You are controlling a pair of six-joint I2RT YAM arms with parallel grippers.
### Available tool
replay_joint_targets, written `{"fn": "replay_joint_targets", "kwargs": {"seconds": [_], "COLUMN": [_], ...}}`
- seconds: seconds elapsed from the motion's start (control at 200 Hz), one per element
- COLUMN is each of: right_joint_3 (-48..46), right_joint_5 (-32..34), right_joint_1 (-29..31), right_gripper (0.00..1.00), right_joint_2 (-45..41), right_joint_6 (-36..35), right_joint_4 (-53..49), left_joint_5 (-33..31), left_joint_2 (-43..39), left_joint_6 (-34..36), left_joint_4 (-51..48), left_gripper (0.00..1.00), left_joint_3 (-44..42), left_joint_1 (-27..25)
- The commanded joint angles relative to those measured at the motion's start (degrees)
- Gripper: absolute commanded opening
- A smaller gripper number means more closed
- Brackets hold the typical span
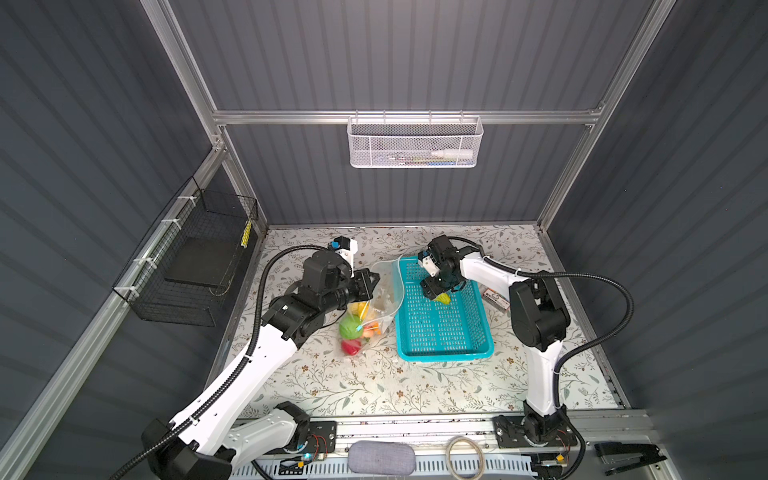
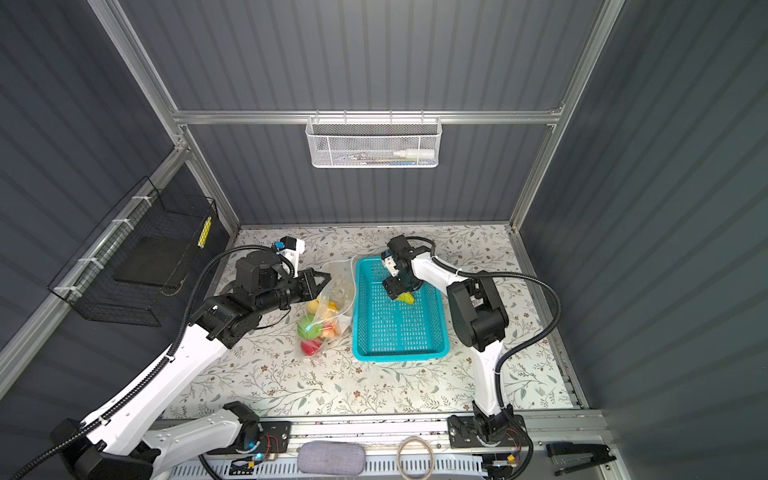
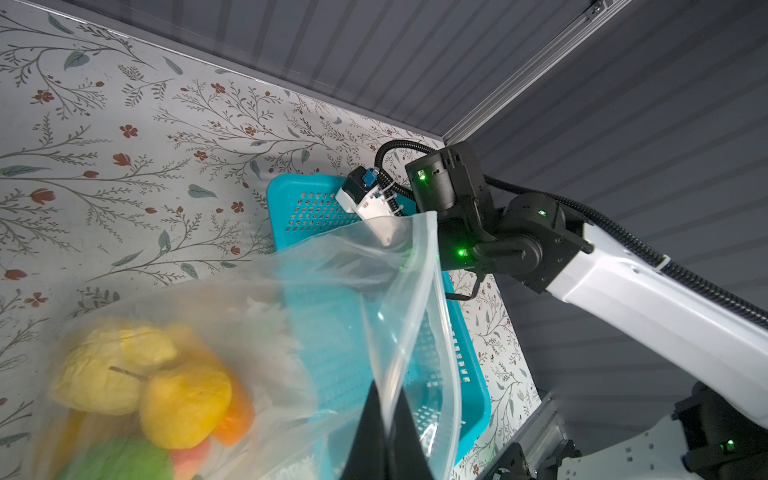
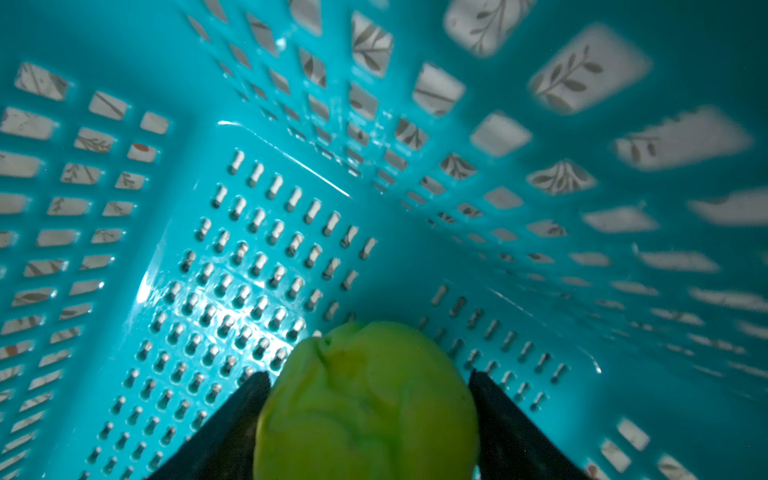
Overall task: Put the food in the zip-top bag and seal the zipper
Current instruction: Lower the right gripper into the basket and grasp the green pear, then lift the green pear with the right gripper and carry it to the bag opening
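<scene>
Food [image 1: 355, 330]: most pieces (yellow, orange, green, red) sit inside the zip-top bag [image 1: 384, 299]. One yellow-green piece [image 4: 365, 399] is in the teal basket [image 1: 446, 353].
Zip-top bag: on the table [image 1: 374, 386], just left of the basket, mouth raised toward the back.
Left gripper [image 3: 386, 405]: pinched tight on the bag's upper edge. The arm reaches low across the table with the wrist level.
Right gripper [image 4: 370, 376]: pointing down into the basket's far end, jaws wide and flanking the yellow-green piece. Gripping or not, cannot tell.
Right arm: elbow high, forearm angled toward the middle.

White arms [image 1: 224, 403], black joints [image 1: 538, 316], ribbed black cables [image 1: 573, 274].
</scene>
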Motion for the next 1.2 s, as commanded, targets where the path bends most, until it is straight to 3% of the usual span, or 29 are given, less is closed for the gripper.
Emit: {"fn": "replay_joint_targets", "kwargs": {"seconds": [0.0, 0.165, 0.53, 0.69, 0.965, 1.196], "right_joint_3": [-0.61, -1.44, -6.32, -7.8, -10.56, -9.7], "right_joint_5": [0.0, -0.41, -2.58, -7.3, -18.58, -19.85], "right_joint_1": [0.24, 0.24, 0.24, 0.43, 3.82, 10.05], "right_gripper": [0.68, 0.54, 0.54, 0.54, 0.55, 0.56], "right_joint_2": [0.59, -1.68, -18.38, -28.07, -41.4, -43.61], "right_joint_6": [0.25, 1.03, 8.59, 14.06, 23.61, 27.71], "right_joint_4": [-0.84, -0.31, -1.7, -1.03, 10.78, 20.66], "left_joint_5": [0.07, -0.06, -0.45, 0.01, 0.65, 1.0], "left_joint_2": [-0.94, -0.97, -0.84, -0.43, 0.32, 0.94], "left_joint_6": [-0.25, -0.28, -0.25, -0.35, -0.53, -0.93], "left_joint_4": [-0.2, -0.2, 0.29, 0.93, 1.4, 1.65], "left_gripper": [0.0, 0.0, 0.0, 0.0, 0.0, 0.0], "left_joint_3": [0.01, 0.01, -0.6, -0.66, -0.59, -0.33], "left_joint_1": [-0.21, -0.21, -0.19, -0.21, -0.21, -0.21]}}
